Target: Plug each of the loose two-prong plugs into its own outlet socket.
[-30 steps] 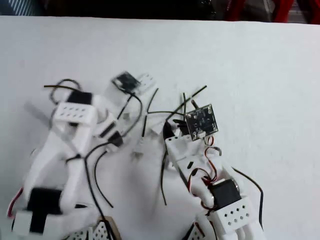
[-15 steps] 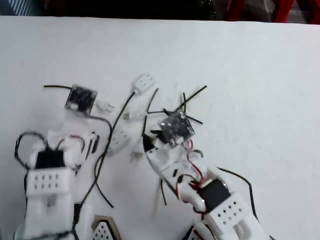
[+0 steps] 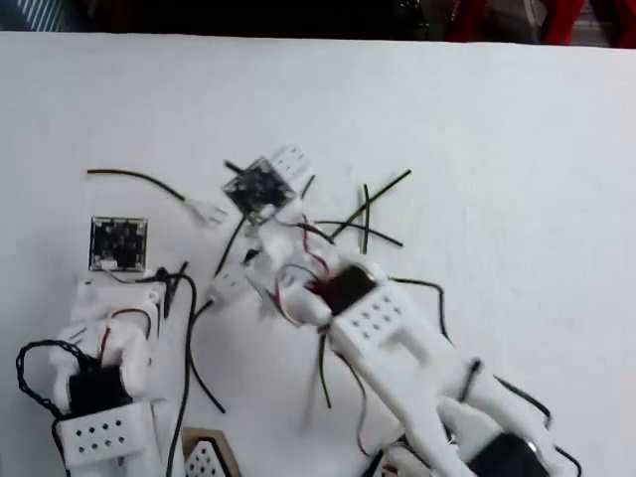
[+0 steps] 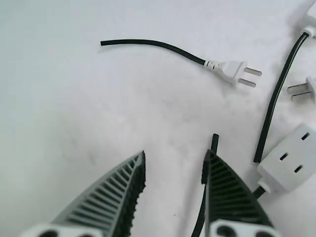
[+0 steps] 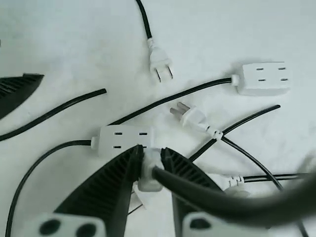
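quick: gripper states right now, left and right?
Left gripper: open, holding nothing.
Right gripper: closed on a white plug.

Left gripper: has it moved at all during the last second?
Yes. In the high view the left gripper has drawn back from the white outlet socket, toward the near edge of the table.

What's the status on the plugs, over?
Right gripper shut on white plug, beside an outlet block. Left gripper open, empty. Another plug lies loose; crossing cords close by.
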You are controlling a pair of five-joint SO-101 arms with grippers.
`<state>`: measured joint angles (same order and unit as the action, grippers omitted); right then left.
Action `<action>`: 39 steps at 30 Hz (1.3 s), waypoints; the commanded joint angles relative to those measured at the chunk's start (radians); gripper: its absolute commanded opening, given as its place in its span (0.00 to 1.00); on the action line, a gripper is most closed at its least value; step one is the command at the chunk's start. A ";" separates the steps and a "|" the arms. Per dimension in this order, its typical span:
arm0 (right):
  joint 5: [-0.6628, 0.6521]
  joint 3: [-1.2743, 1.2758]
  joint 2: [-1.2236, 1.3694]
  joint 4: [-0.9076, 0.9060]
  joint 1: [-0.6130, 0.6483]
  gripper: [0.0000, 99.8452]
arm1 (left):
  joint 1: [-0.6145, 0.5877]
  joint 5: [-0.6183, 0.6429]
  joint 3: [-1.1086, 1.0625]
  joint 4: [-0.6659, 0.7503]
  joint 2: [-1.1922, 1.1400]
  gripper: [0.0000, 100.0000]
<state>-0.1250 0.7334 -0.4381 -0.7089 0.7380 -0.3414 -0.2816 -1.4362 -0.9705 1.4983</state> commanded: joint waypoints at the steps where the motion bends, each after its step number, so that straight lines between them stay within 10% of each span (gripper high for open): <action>1: -0.002 -0.100 0.111 0.021 0.035 0.02 | -0.013 0.012 0.006 -0.008 0.031 0.19; 39: 0.054 -0.127 0.392 0.220 0.013 0.02 | -0.013 0.008 -0.015 -0.002 0.033 0.19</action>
<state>-0.0713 0.6045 -0.0376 -0.5017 0.7610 -0.3475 -0.2816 -1.4546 -0.9735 1.5167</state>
